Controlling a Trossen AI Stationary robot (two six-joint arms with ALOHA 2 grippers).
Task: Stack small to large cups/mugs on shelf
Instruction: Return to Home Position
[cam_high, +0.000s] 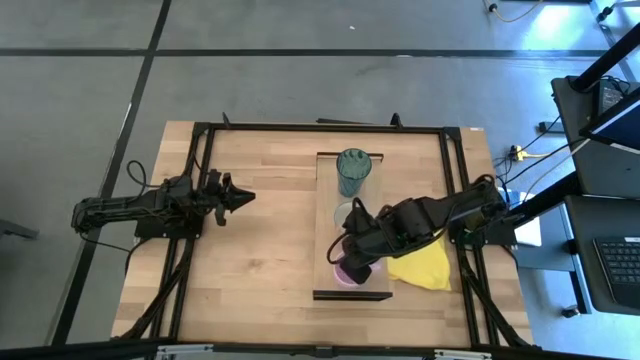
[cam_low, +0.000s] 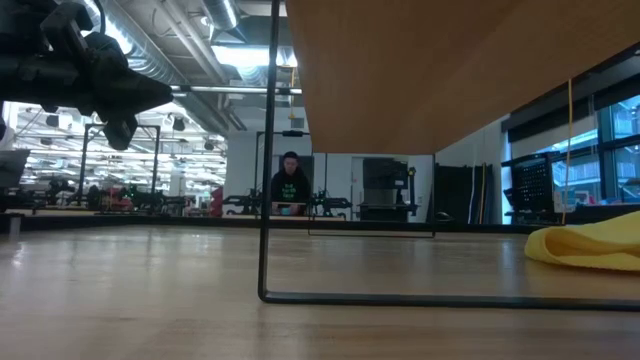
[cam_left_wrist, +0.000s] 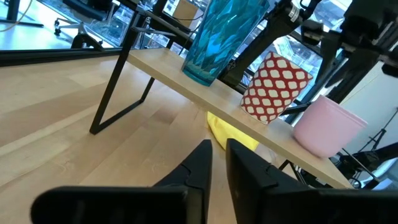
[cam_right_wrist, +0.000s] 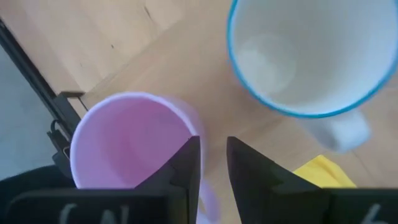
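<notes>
A light-wood shelf stands raised on the table's middle. On it stand a teal tumbler at the far end, a mug that is white inside with a red-and-white pattern outside in the middle, and a pink mug at the near end. My right gripper hangs over the pink mug, its fingers nearly together at the mug's handle side. My left gripper is shut and empty, in the air left of the shelf. My right gripper comes from above, pointing down, at the pink mug's handle side. A pale pink strip, the handle, shows in the narrow gap between its two fingers, next to the rim. The mug stands upright with its base on the shelf.
A yellow cloth lies on the table right of the shelf's near end, under my right arm. The shelf's thin black legs stand on the tabletop. A person is far off in the room behind.
</notes>
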